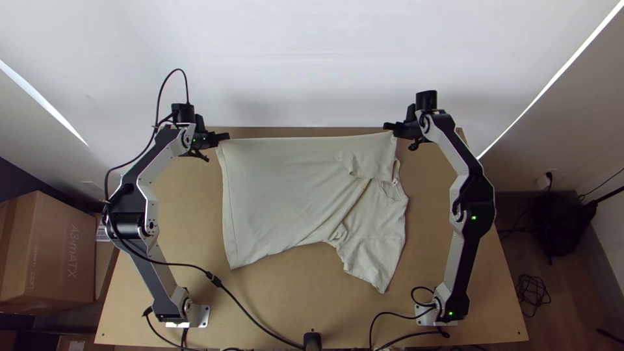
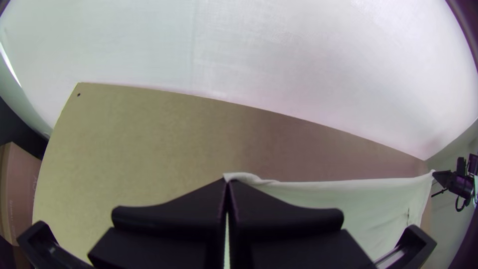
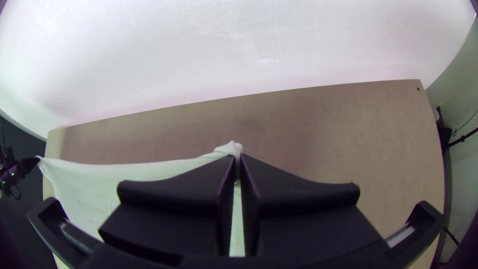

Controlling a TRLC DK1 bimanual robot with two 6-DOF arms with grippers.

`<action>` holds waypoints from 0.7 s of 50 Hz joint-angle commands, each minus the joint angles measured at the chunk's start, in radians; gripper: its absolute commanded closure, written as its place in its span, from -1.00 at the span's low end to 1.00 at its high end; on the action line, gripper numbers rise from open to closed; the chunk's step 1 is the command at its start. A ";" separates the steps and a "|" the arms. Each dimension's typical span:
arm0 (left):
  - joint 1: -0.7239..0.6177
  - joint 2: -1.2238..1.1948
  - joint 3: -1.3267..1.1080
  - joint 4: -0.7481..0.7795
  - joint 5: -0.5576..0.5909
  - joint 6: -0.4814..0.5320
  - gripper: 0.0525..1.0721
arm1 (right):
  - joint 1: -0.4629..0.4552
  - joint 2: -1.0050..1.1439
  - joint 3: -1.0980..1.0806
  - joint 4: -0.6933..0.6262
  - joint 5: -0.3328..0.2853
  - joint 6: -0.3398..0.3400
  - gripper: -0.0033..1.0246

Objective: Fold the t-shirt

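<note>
My left gripper (image 1: 224,137) is shut on the upper left corner of the cream t-shirt (image 1: 286,188) in the top view. At the shirt's upper right corner my right gripper (image 1: 389,127) is shut on the cloth. The far edge stretches nearly straight between them, while the lower part hangs or lies towards the table's near side, with a sleeve and the collar at the right. In the left wrist view, the left gripper (image 2: 227,183) pinches a bit of shirt (image 2: 373,199); in the right wrist view, the right gripper (image 3: 239,158) pinches a small bunch of shirt (image 3: 99,184).
The wooden table (image 1: 292,299) shows around the shirt, with a white wall (image 1: 312,65) behind its far edge. A black cable (image 1: 244,311) crosses the near left part. Cardboard boxes (image 1: 49,247) stand left of the table, and a black bag (image 1: 559,221) lies on the floor at right.
</note>
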 commanded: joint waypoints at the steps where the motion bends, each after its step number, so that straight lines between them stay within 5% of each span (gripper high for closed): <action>1: -0.002 -0.040 0.015 -0.059 -0.011 -0.028 0.95 | -0.015 -0.006 0.047 -0.039 0.005 0.003 0.96; 13: -0.002 -0.190 -0.135 -0.064 0.015 -0.028 0.95 | -0.021 -0.061 0.001 -0.155 0.005 0.000 0.96; 35: -0.002 -0.422 -0.431 0.000 0.041 -0.023 0.95 | -0.023 -0.271 -0.289 -0.132 0.005 -0.009 0.96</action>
